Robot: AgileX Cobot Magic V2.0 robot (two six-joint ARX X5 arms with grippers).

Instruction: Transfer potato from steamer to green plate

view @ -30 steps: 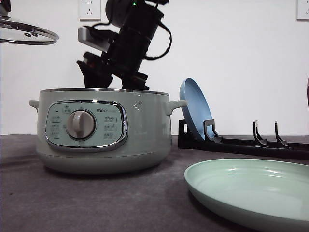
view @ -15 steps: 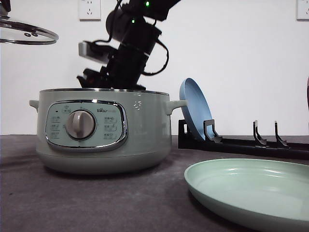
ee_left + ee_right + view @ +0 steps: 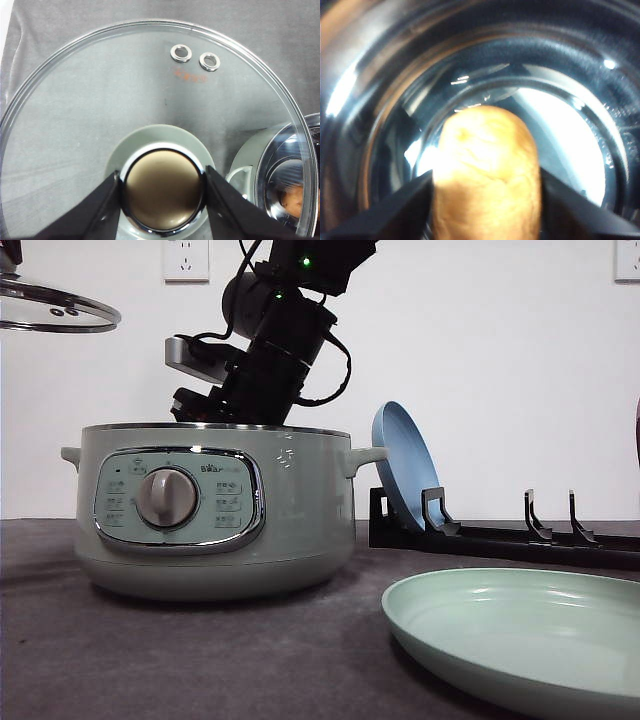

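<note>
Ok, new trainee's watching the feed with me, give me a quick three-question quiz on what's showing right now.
1. True or false: the glass lid sits on the steamer.
2. Which claw has the potato between its fingers: A left, B right?
3. Fill in: the green plate holds ____ so far.

Key:
1. False; the left claw holds it by the knob, up and off to the side.
2. B; the right claw, down inside the steamer.
3. Nothing.

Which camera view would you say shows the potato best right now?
The right wrist view: the potato is large and central between the right gripper's fingers inside the steamer. The left wrist view catches an orange sliver; in the front view the steamer wall hides it.
</note>
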